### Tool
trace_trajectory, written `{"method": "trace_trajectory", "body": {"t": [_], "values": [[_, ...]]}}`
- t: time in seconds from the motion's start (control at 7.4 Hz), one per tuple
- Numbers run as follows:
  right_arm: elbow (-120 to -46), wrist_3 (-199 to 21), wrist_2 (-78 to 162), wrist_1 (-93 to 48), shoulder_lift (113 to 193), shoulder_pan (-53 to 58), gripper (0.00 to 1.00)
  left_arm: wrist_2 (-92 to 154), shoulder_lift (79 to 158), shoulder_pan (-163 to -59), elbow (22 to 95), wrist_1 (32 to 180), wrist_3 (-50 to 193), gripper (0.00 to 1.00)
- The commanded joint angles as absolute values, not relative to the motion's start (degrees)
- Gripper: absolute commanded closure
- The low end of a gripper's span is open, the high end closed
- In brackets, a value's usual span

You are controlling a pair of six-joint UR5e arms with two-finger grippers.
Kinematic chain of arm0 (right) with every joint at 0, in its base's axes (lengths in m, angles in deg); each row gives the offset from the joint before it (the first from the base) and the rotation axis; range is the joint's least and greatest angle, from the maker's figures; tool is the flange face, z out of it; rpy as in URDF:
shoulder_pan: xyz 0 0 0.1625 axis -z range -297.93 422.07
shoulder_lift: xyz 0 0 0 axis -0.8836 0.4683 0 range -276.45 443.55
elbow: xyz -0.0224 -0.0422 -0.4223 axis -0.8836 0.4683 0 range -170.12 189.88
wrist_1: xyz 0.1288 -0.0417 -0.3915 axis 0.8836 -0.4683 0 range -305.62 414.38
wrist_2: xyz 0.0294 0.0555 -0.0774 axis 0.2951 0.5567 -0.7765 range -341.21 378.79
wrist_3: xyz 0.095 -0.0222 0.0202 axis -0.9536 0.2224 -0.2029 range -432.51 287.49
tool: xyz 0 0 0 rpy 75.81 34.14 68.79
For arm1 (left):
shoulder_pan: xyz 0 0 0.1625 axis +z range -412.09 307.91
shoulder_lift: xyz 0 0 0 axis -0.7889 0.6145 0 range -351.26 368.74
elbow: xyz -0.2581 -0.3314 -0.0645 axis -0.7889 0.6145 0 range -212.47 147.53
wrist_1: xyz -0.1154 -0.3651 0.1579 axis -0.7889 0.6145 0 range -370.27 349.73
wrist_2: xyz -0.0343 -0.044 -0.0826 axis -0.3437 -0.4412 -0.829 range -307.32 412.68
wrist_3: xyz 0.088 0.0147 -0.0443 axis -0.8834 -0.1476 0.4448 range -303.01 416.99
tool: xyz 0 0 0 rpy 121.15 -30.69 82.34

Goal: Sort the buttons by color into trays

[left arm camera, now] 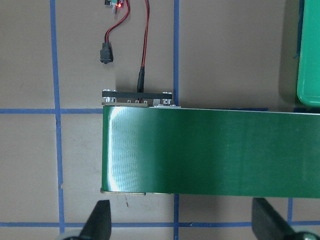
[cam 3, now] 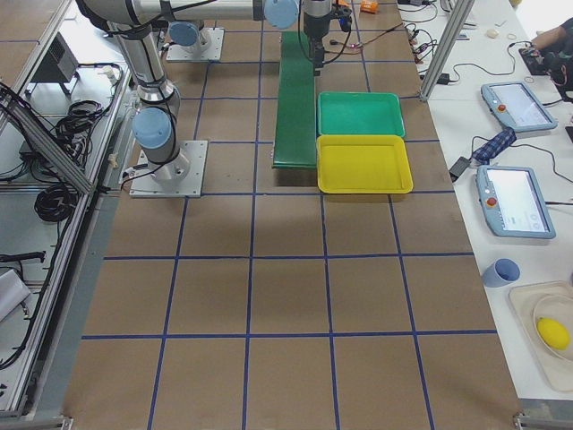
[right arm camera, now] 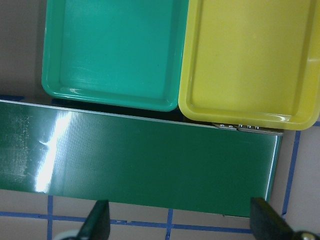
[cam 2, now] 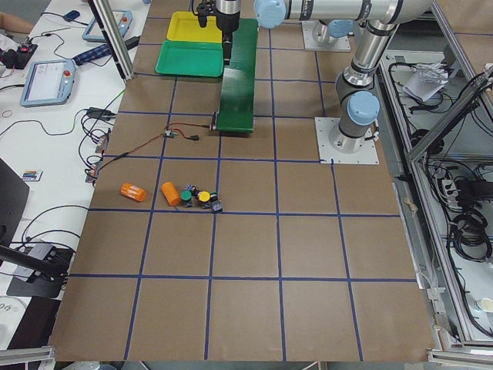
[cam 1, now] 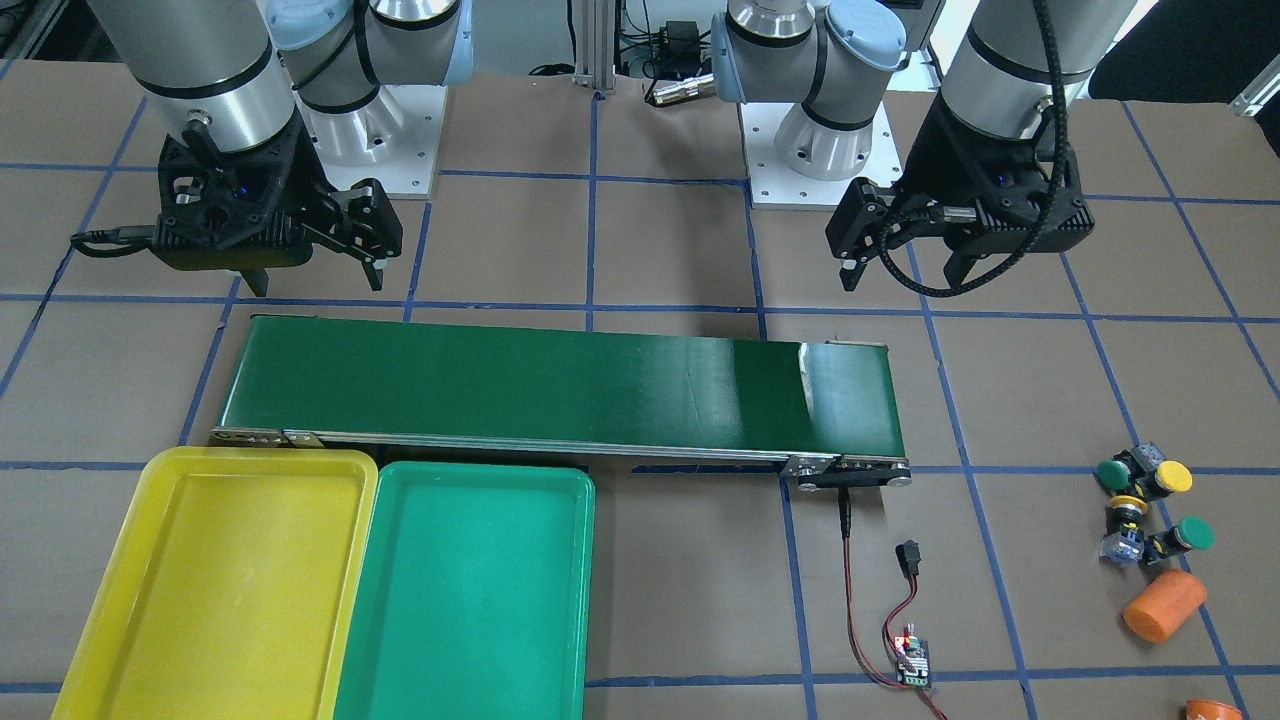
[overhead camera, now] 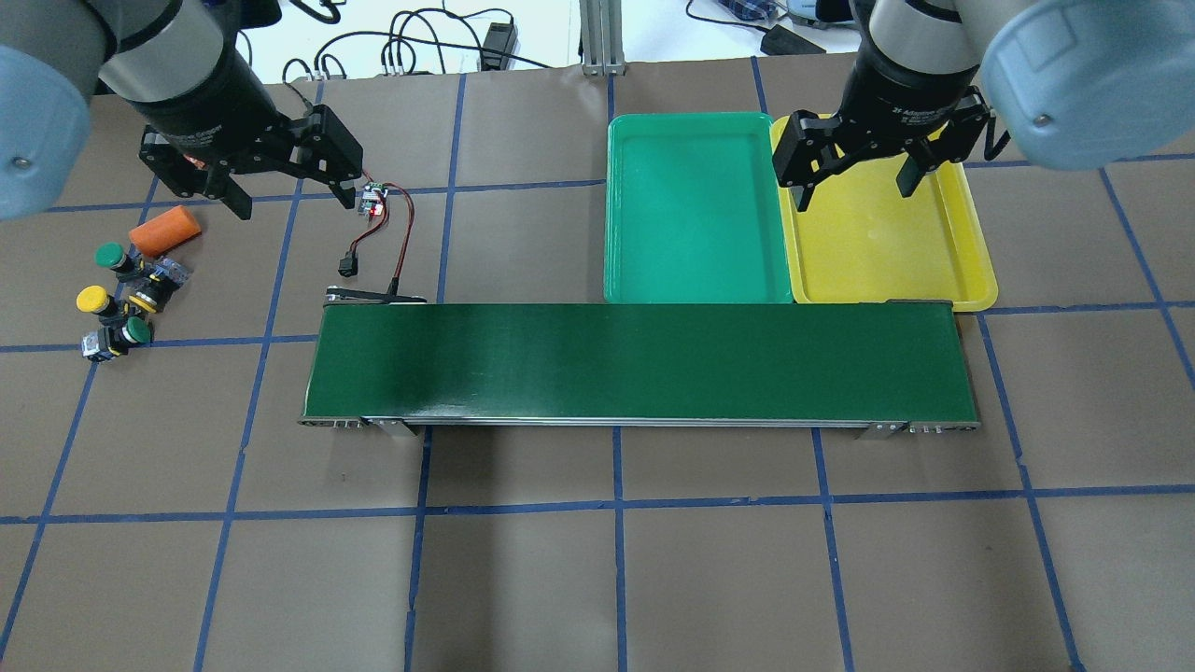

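Observation:
Several buttons (cam 1: 1150, 500) lie in a cluster on the brown table, beyond the conveyor's motor end; green caps (overhead camera: 110, 255) and yellow caps (overhead camera: 91, 300) show among them (cam 2: 196, 196). The yellow tray (cam 1: 230, 590) and the green tray (cam 1: 470, 600) sit side by side against the belt's other end, both empty. My left gripper (overhead camera: 299, 201) hangs open and empty in the air, apart from the cluster; its wrist view shows the belt's end between its fingertips (left arm camera: 100, 220). Over the yellow tray (overhead camera: 878, 243) and green tray (overhead camera: 695, 210), my right gripper (overhead camera: 854, 191) also hangs open and empty.
A long dark-green conveyor belt (overhead camera: 635, 364) crosses the table's middle. Its red-and-black cable runs to a small controller board (cam 1: 913, 660). One orange cylinder (cam 1: 1163, 605) lies beside the buttons, another (cam 1: 1213, 710) at the table edge.

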State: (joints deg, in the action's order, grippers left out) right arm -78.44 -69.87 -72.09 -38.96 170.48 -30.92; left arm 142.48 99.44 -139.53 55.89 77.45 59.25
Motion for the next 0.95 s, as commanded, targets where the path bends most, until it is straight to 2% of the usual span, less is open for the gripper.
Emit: {"method": "trace_trajectory", "body": {"t": [0.0,0.27,0.54,0.68,0.81], "values": [[-78.4,-69.9,-72.1,-39.0,170.5,-30.9,0.00,146.0,99.7,-139.4,50.6,85.2,58.4,0.00],[-78.4,-69.9,-72.1,-39.0,170.5,-30.9,0.00,146.0,103.9,-134.4,51.0,81.4,44.1,0.00],[-78.4,-69.9,-72.1,-39.0,170.5,-30.9,0.00,145.5,115.9,-122.8,50.0,68.1,30.6,0.00],[-78.4,-69.9,-72.1,-39.0,170.5,-30.9,0.00,145.6,121.8,-119.1,47.9,60.9,22.4,0.00],[-78.4,-69.9,-72.1,-39.0,170.5,-30.9,0.00,145.1,127.7,-117.0,41.9,59.2,19.4,0.00]]}}
